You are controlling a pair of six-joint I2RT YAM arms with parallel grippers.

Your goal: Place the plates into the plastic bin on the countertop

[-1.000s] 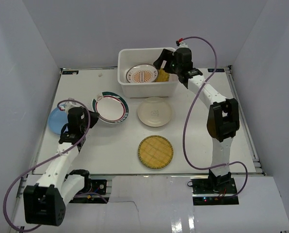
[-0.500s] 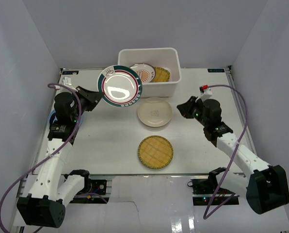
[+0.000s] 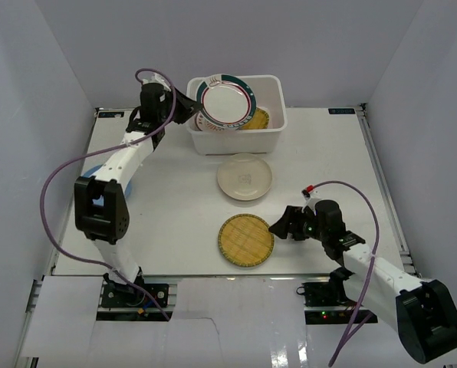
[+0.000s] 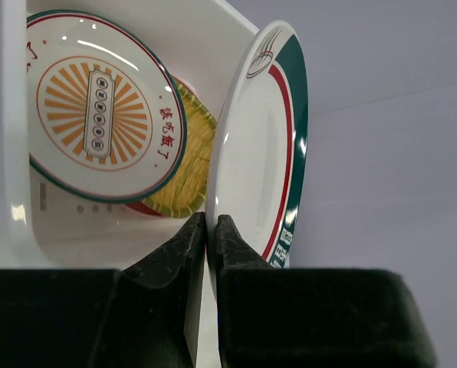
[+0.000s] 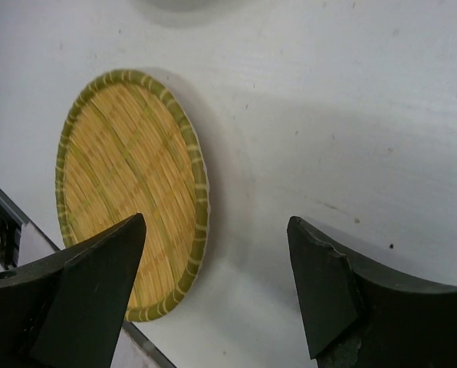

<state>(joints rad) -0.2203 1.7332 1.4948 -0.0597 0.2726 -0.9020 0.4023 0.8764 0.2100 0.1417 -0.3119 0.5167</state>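
Observation:
My left gripper (image 3: 190,107) (image 4: 211,222) is shut on the rim of the white teal-rimmed plate (image 3: 225,100) (image 4: 259,153), holding it on edge over the white plastic bin (image 3: 236,142). Inside the bin lie the orange sunburst plate (image 4: 98,115) and a bamboo disc (image 4: 186,169) (image 3: 259,119); a reddish edge shows beneath them. My right gripper (image 3: 278,228) (image 5: 217,222) is open and empty, low over the countertop just right of the second bamboo disc (image 3: 246,239) (image 5: 129,192). The cream plate (image 3: 244,176) lies in front of the bin.
A sliver of the blue plate (image 3: 93,170) shows behind the left arm at the table's left. Pale grey walls close in the left, back and right. The table's near edge (image 3: 236,274) runs just below the bamboo disc.
My left arm lifted the teal-rimmed plate from the table's left and carried it over the bin. My right arm left the bin and came down beside the near bamboo disc.

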